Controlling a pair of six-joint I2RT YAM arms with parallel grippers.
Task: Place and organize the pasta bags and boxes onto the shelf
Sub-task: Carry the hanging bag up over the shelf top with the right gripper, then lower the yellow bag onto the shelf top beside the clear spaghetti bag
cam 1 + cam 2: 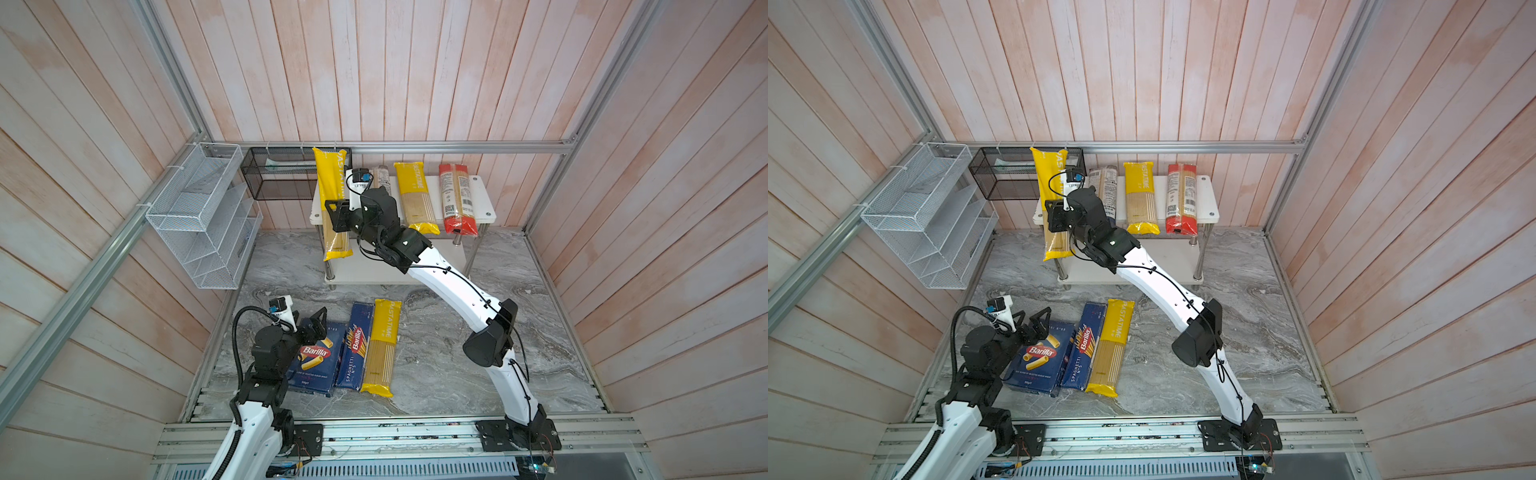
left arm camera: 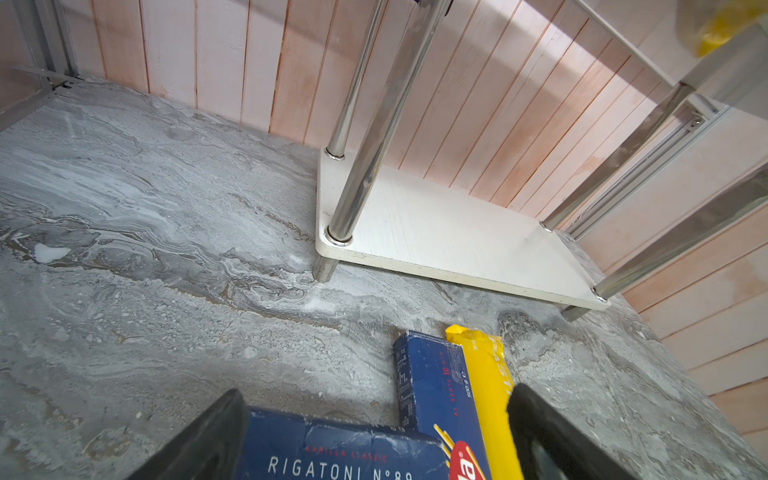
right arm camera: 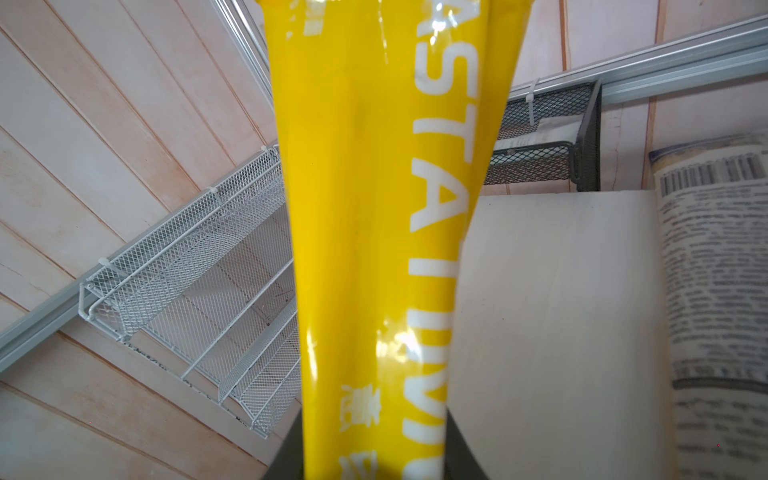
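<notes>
In both top views, above the left end of the shelf [image 1: 374,274]: find the right hand [image 1: 332,216] clamped across the middle of a yellow bag [image 1: 331,174], apparently clear of the top board [image 1: 484,195]. Note the long axis running front to back, parallel to the white-label bag [image 1: 382,176], second yellow bag [image 1: 415,195] and red-ended bag [image 1: 457,195] lying on that board. Note the right arm stretched far forward, hand turned leftward. Nearer the base, find the left hand [image 1: 307,324] spread open over the far end of the rigatoni box [image 1: 316,361]; alongside on the bench [image 1: 457,365], the spaghetti box [image 1: 353,353] and third yellow bag [image 1: 380,345].

In the left wrist view, confirm wide-set jaws gripping nothing, rigatoni box [image 2: 340,453] below.

In the right wrist view, see a bare strip of top board [image 3: 561,291] between held bag and white-label bag [image 3: 715,270]: judged the slot; expect a short sideways shift, then lowering.
</notes>
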